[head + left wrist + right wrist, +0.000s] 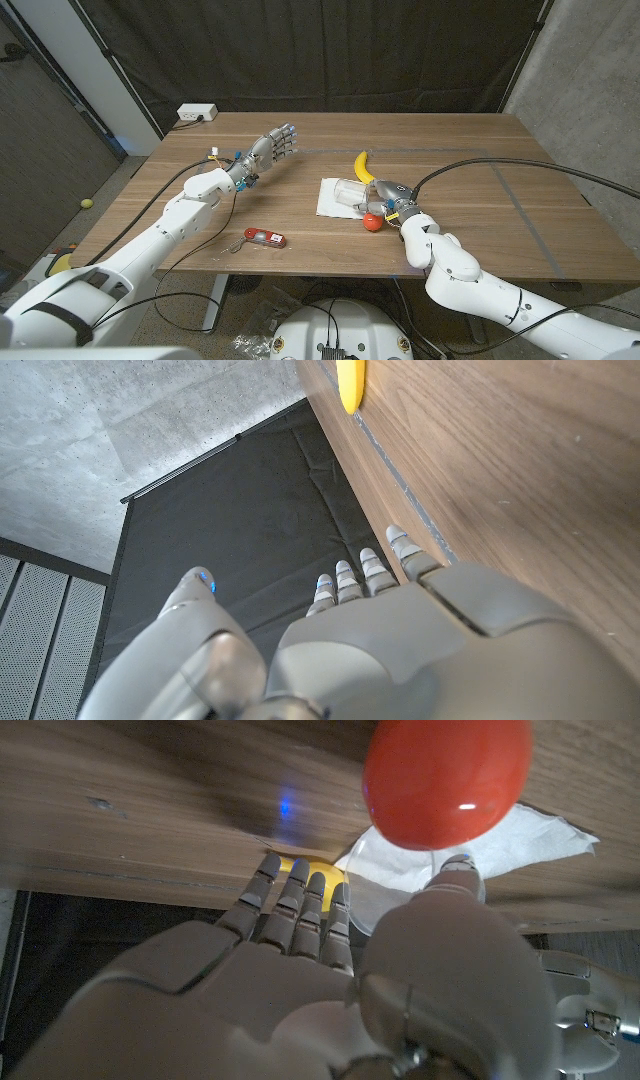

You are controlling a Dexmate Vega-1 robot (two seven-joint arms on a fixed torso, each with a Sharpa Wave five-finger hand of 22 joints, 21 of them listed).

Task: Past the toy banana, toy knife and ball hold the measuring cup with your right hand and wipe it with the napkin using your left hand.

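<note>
In the head view your left hand (268, 150) sits upper left of centre over the table (480, 150), well apart from everything else. Right of centre the napkin (331, 198) lies on the table with the measuring cup (350, 192) on it. The toy banana (362, 165) lies just above and right of the cup. Your right hand (392, 203) is just right of the cup, the ball (372, 222) touching its lower left. The toy knife (266, 237) lies lower left of the napkin, near the table's bottom edge.
</note>
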